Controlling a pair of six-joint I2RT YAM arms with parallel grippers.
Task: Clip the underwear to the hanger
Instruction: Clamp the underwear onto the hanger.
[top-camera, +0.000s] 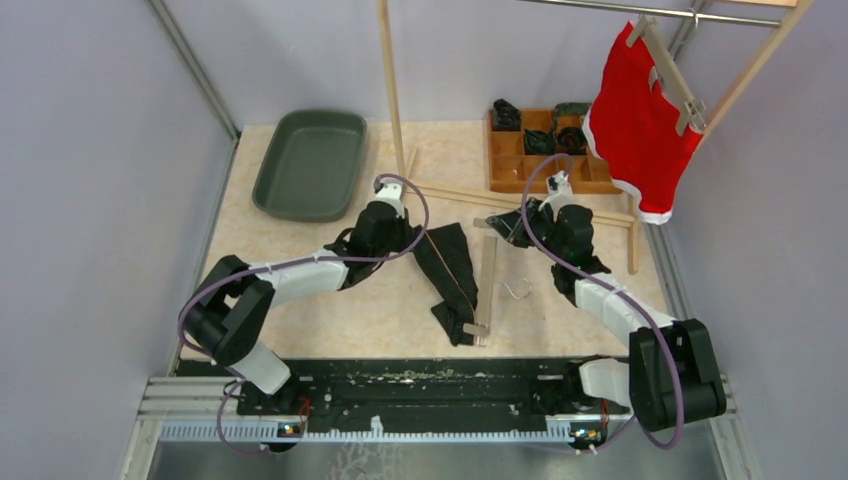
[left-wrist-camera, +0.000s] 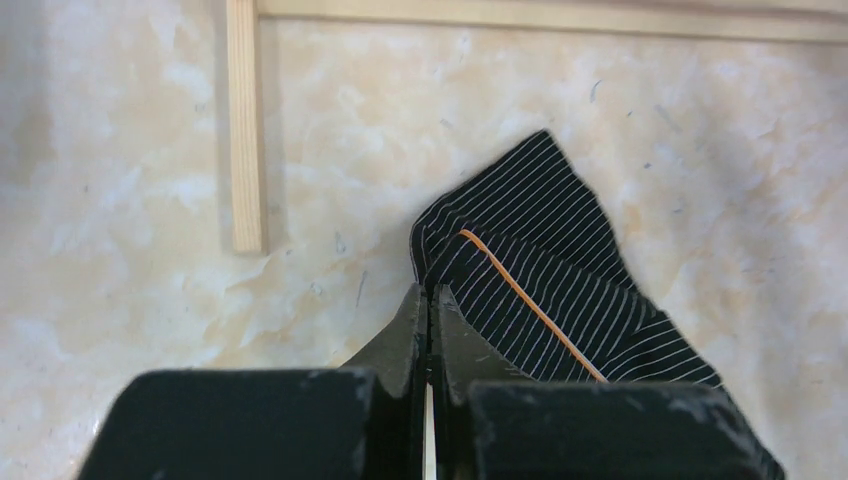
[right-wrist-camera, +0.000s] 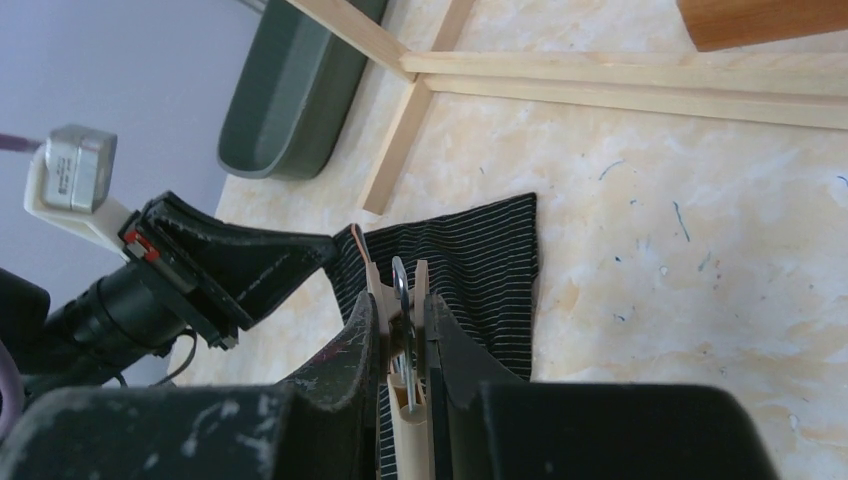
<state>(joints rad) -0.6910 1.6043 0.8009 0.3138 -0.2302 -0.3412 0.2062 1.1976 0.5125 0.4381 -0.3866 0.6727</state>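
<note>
Your left claw (left-wrist-camera: 430, 300) is pressed together at the far-left corner of the striped underwear (left-wrist-camera: 560, 270), apparently with the hem between its tips. The garment lies crumpled on the counter (top-camera: 330, 320) between the arms, just left of the hanger (top-camera: 487, 285). Your right claw (right-wrist-camera: 400, 305) pinches the hanger's far clip (right-wrist-camera: 400, 272). To do this well, lift the corner only slightly and carry it right to that clip. Keep the clip squeezed open while the hem goes in, and feed in a good bite of cloth, not just the orange-lined rim, so it does not slip out. First check that you hold cloth at all: the closed fingers hide whether the hem sits between them. The clip's mouth shows open beyond the right claw's fingers, but whether the near clip (top-camera: 478, 330) already grips the underwear's near end is too small to tell.
</note>
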